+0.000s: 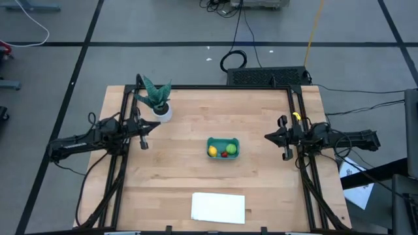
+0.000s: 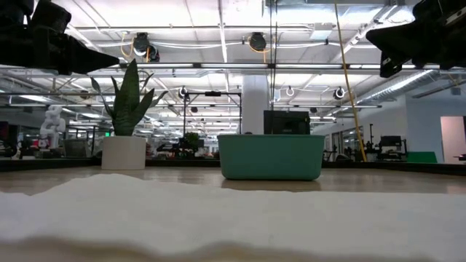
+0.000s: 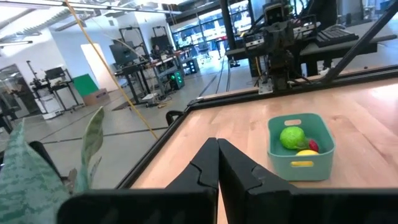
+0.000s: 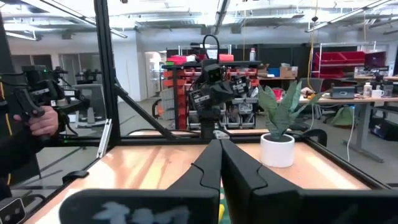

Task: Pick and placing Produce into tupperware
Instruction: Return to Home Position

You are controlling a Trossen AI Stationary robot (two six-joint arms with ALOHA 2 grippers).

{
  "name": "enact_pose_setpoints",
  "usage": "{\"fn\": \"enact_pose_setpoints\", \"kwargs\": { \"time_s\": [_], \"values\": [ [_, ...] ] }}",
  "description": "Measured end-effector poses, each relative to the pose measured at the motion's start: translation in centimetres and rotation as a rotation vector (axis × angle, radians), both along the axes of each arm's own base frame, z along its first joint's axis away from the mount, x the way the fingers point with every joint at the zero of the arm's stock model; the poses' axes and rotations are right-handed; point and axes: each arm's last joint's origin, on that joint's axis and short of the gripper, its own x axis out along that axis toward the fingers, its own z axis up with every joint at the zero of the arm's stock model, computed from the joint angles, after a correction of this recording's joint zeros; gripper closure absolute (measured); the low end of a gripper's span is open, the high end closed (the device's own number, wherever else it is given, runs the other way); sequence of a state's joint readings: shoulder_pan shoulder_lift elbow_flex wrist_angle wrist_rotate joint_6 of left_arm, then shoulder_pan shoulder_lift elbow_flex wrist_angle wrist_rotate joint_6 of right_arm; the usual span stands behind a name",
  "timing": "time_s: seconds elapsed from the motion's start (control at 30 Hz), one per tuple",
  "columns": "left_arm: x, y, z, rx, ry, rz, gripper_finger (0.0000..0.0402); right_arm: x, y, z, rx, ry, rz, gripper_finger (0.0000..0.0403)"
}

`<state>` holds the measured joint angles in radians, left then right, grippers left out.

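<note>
The teal tupperware (image 1: 223, 147) sits mid-table, also in the low view (image 2: 271, 156) and left wrist view (image 3: 300, 148). Inside it lie the yellow lemon (image 1: 212, 151), the red strawberry bit (image 1: 224, 154) and the green ball (image 1: 231, 149); the left wrist view shows the ball (image 3: 291, 137), lemon (image 3: 306, 154) and strawberry (image 3: 313, 145). My left gripper (image 1: 144, 141) hovers shut at the table's left side. My right gripper (image 1: 285, 151) hovers shut at the right side. Both are clear of the tub.
A spiky green plant in a white pot (image 1: 157, 103) stands near the far-left corner, close to my left arm. A flat white sheet (image 1: 218, 207) lies at the near edge. A black frame (image 1: 297, 98) borders the table. A person's hand (image 4: 37, 118) shows beyond the table.
</note>
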<state>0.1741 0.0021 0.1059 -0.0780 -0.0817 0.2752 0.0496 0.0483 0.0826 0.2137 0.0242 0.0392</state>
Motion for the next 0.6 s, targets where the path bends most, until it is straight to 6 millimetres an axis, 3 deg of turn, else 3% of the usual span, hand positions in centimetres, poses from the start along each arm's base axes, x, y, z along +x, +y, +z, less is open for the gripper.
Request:
{"fn": "enact_pose_setpoints", "kwargs": {
  "time_s": [0.6],
  "values": [
    [0.04, -0.26, 0.25, -0.047, -0.036, -0.093, 0.0382, -0.11, 0.0, 0.55, -0.014, -0.066, -0.003, 0.0403]
  ]
}}
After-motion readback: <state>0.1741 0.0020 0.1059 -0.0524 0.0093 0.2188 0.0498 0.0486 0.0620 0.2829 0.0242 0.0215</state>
